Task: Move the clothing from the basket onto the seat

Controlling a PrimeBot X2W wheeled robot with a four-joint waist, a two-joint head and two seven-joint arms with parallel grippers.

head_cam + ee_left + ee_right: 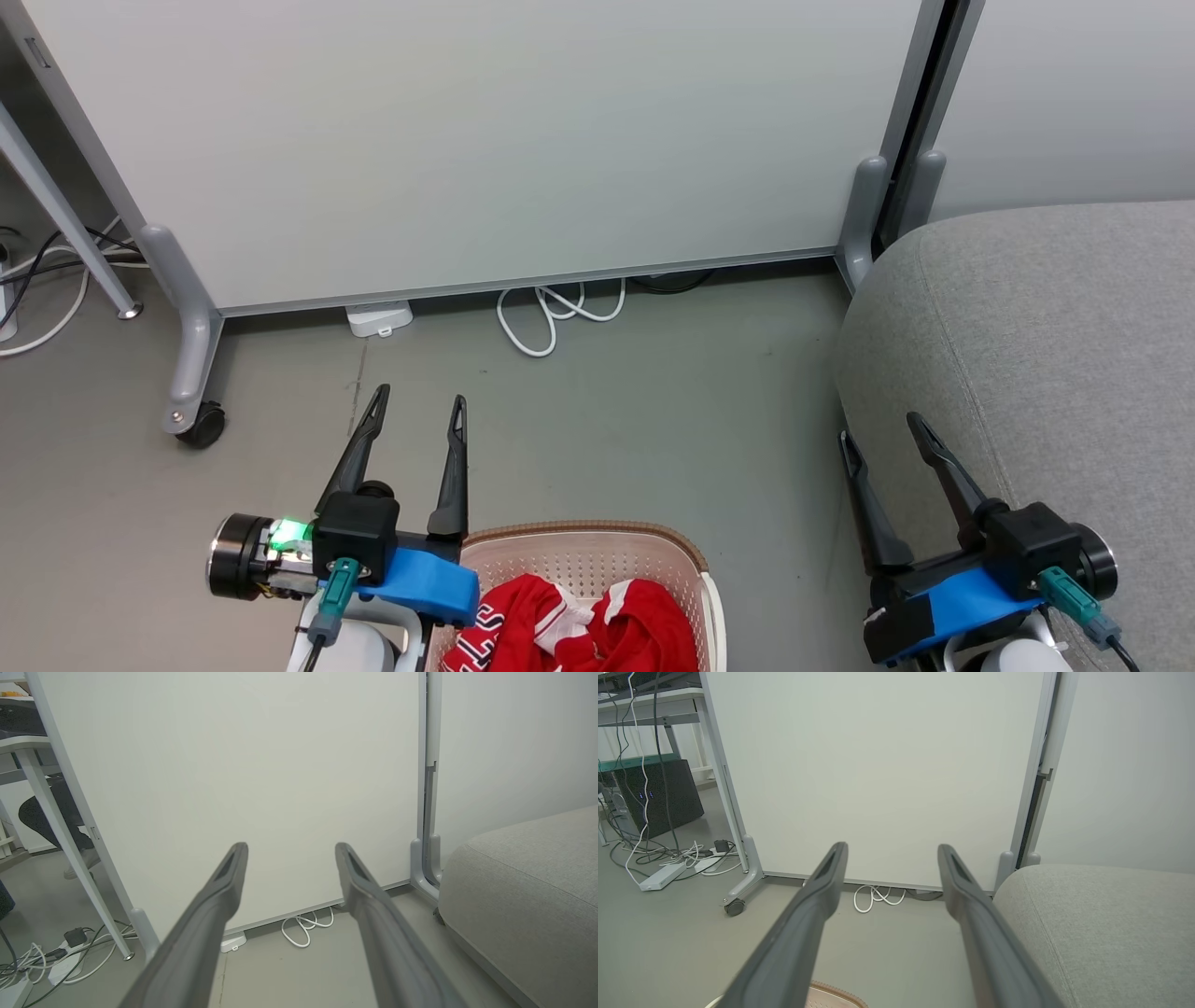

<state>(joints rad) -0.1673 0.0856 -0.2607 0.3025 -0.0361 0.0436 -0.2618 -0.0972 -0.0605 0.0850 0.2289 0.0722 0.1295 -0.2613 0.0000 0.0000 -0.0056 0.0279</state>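
Where basket rim (579, 529) ends, floor (775, 467), seat edge (873, 373)

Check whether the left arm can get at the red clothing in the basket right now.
Probably yes. The left gripper is open and empty beside the basket, whose top is uncovered with the clothing lying exposed. Its fingers point away over the floor, so it must tip down first.

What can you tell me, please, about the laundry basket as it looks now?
The basket is pinkish-beige plastic, its walls pierced with small holes, with a brown woven-look rim and rounded corners. It stands upright on the grey floor, left of the seat, cut off by the head view's bottom edge. Crumpled red clothing lies inside it.
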